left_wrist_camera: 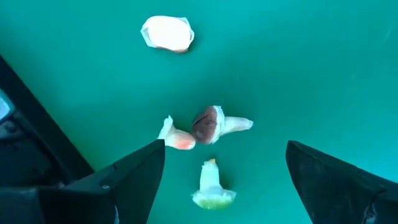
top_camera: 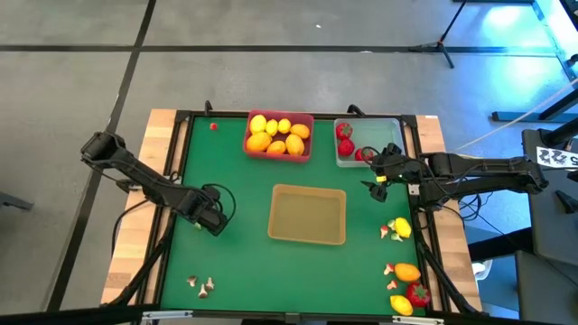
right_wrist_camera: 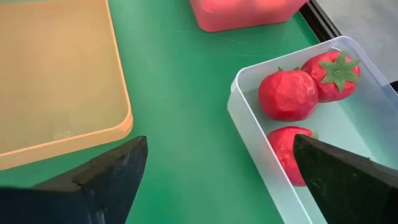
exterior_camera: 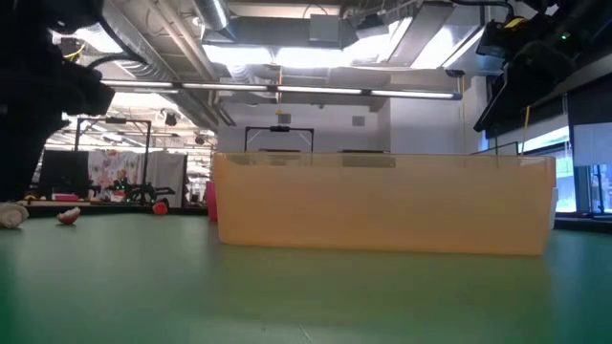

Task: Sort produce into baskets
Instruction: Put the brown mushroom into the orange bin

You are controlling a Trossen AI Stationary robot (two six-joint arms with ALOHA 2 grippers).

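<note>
Both pincers spread, nothing held

Nearest, mushrooms [left_wrist_camera: 208,124] are seen on the worktop [top_camera: 235,262] below the wide-open, empty left pincer [left_wrist_camera: 221,171]. Farther, the right pincer [right_wrist_camera: 217,168], fully spread and empty, is held at the clear tray [right_wrist_camera: 249,118] containing three red fruits [right_wrist_camera: 287,93].

No legible text, label, brand or number anywhere except on the tag by the right arm. Faint embossed mark on the tan tray [right_wrist_camera: 62,134] near its rim, too blurred to read. Black-and-white patterned tag [top_camera: 553,157] on the right arm, a marker pattern with what looks like a 5 beside it. Distant colourful display [exterior_camera: 115,177] in the room behind the bench, too small to make out.
</note>
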